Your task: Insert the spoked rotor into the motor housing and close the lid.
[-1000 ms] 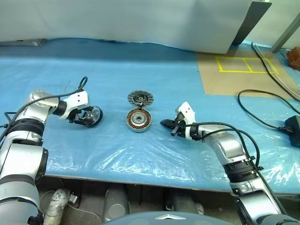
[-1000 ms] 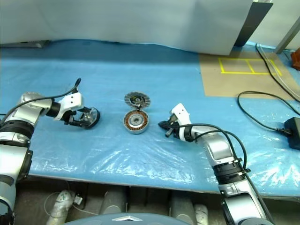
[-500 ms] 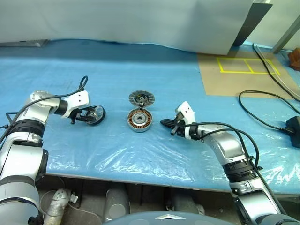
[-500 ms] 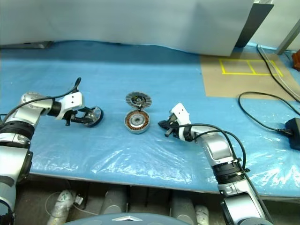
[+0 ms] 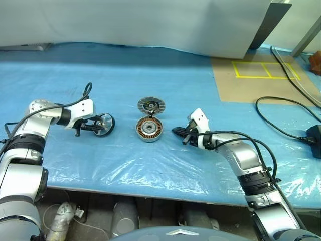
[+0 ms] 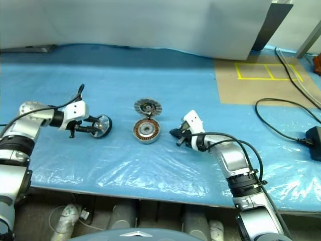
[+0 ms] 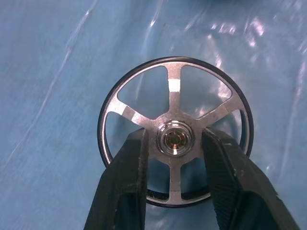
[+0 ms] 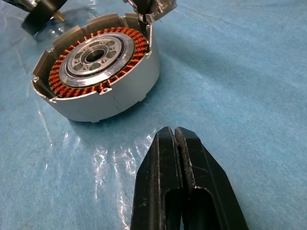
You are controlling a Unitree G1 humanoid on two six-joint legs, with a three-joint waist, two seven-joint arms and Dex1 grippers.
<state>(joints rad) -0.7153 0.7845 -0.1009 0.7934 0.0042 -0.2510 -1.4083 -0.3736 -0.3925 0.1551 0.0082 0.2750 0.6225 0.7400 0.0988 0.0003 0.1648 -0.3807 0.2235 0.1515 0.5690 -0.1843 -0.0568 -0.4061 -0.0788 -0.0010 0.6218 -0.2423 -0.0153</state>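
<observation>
Seen from the head camera, one motor housing (image 5: 148, 129) sits on the blue plastic sheet (image 5: 150, 165), its ring of copper windings facing up, and it serves as the landmark for everything else. One lid (image 5: 150, 105) lies just behind the housing, ribbed face up, close to its far rim. One spoked rotor (image 5: 105, 123) stands on edge to the left of the housing, well apart from it, gripped by the left gripper (image 5: 98, 125). One right gripper (image 5: 176, 132) rests low over the sheet near the housing's right side, pointing at it without touching. Two black cables (image 5: 281, 108) run far to the right of the housing, near a brown board (image 5: 251, 85) marked with yellow tape. Next, the left wrist view shows that same rotor (image 7: 175, 139) face on, with six spokes, and the two black fingers (image 7: 125, 177) clamped either side of its central hub. Lastly, the right wrist view shows the housing (image 8: 98, 72) just ahead of the right gripper (image 8: 175, 136), whose two fingers are pressed together on nothing, and the lid's edge (image 8: 151, 9) touches the housing's far rim.
</observation>
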